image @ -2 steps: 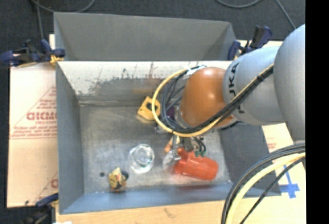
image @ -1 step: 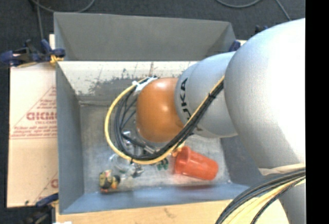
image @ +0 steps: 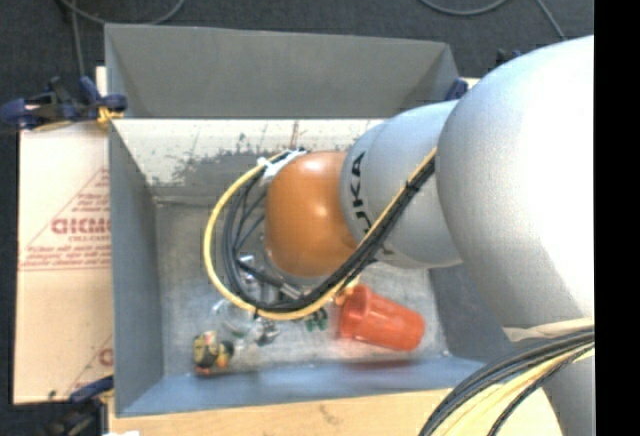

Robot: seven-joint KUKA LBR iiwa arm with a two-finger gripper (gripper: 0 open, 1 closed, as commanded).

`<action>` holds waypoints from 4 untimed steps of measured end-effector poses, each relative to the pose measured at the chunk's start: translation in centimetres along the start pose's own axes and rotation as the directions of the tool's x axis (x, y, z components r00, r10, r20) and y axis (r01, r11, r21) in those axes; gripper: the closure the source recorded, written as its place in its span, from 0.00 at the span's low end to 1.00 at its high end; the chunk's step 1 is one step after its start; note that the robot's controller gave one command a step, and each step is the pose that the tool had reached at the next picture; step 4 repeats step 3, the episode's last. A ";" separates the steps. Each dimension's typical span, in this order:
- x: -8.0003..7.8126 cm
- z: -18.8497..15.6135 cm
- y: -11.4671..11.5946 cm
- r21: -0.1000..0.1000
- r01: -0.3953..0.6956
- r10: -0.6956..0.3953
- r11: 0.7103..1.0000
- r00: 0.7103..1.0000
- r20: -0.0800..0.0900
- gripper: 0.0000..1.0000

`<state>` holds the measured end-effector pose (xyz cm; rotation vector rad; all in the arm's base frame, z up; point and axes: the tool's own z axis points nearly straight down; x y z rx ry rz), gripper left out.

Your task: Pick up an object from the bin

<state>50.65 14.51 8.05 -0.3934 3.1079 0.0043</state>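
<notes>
My gripper [image: 256, 282] hangs under the orange cover, low over the front left part of the bin floor. Just beneath and in front of it lies a small clear, glassy thing [image: 238, 320]. A small green piece [image: 318, 322] lies close to its right. An orange-red plastic cup [image: 378, 321] lies on its side further right, near the bin's front wall. A little multicoloured toy figure [image: 210, 352] sits at the front left, a short way from the gripper.
The arm and its looped yellow and black cables cover the middle and right of the bin. The grey walls slope in on all sides, and the front wall runs close behind the toy and the cup.
</notes>
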 end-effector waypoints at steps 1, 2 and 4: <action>0.3 -5.1 -1.1 0.003 -0.002 0.002 1.000 1.000 -0.013 1.00; 0.4 -11.1 -1.4 0.001 0.110 -0.110 0.994 0.994 -0.011 1.00; 1.2 -14.7 -1.0 0.001 0.114 -0.114 0.994 0.994 -0.002 1.00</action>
